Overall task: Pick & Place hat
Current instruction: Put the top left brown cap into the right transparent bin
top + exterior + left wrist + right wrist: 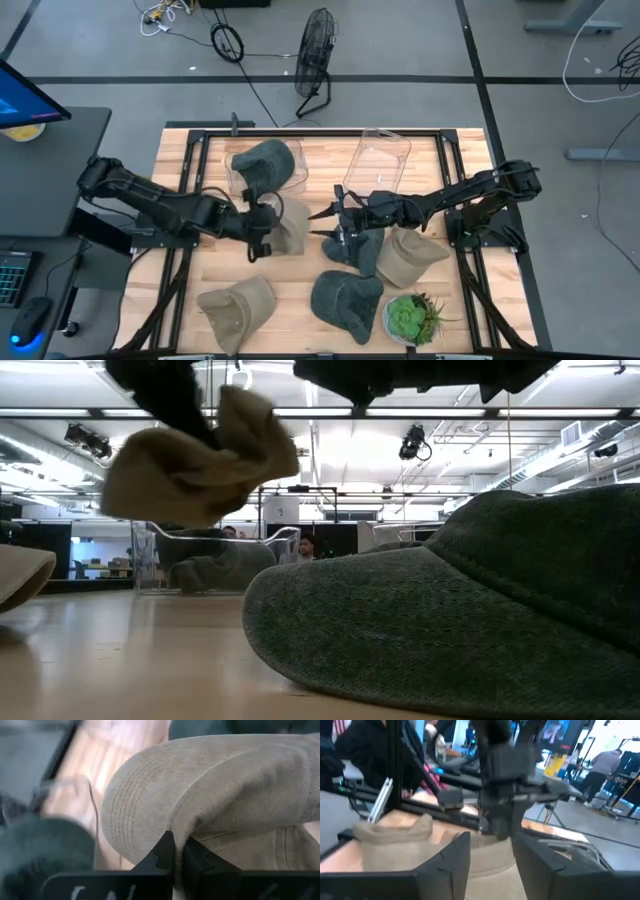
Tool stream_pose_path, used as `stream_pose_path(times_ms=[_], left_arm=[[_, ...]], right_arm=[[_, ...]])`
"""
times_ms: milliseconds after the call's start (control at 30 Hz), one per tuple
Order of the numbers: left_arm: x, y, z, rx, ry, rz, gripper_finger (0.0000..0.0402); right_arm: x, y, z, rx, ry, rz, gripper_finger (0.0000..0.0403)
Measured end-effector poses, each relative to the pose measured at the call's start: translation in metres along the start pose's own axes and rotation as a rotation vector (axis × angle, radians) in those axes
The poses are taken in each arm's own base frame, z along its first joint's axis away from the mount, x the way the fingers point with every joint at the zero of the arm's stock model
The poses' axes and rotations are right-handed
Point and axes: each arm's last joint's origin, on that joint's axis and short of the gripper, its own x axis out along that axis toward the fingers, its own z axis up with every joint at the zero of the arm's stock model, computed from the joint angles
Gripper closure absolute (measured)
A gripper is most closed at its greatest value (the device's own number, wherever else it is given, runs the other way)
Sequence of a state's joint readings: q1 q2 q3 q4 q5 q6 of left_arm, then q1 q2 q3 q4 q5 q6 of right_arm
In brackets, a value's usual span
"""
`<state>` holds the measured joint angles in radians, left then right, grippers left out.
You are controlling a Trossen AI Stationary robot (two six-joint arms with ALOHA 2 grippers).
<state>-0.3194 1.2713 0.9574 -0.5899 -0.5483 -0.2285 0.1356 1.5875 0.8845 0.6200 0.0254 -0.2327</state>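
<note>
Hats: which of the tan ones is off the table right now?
The tan hat clamped in the left gripper, hanging in the air in the low view. The tan hat at the table's near-left and the one right of centre lie on the wood.

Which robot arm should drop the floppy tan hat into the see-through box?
Probably the right, after a handover: the left pincer is shut on the tan corduroy hat, lifted beside the clear plastic box. The right pincer is open and empty.

No legible text, labels or numbers anywhere; pale marks on left wrist mount unreadable.
</note>
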Motion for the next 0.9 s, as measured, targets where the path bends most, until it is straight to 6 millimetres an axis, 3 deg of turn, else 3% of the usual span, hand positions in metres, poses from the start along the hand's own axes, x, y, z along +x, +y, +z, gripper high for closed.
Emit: stream_pose_path(times_ms=[267,467,733,900], left_arm=[[0.033,-0.007,0.02,0.177,-0.119,-0.007,0.0387],[0.056,-0.004,0.032,0.214,-0.201,0.093,0.0386],[0.059,-0.002,0.035,0.265,-0.22,0.124,0.0386],[0.059,-0.002,0.035,0.267,-0.22,0.12,0.0386]], right_arm=[[0.0,-0.004,0.002,-0.012,-0.02,-0.016,0.0184],[-0.001,-0.006,-0.011,0.028,0.114,-0.047,0.0152],[-0.005,-0.012,-0.028,-0.065,0.349,-0.309,0.016],[-0.006,-0.012,-0.029,-0.08,0.37,-0.334,0.0183]])
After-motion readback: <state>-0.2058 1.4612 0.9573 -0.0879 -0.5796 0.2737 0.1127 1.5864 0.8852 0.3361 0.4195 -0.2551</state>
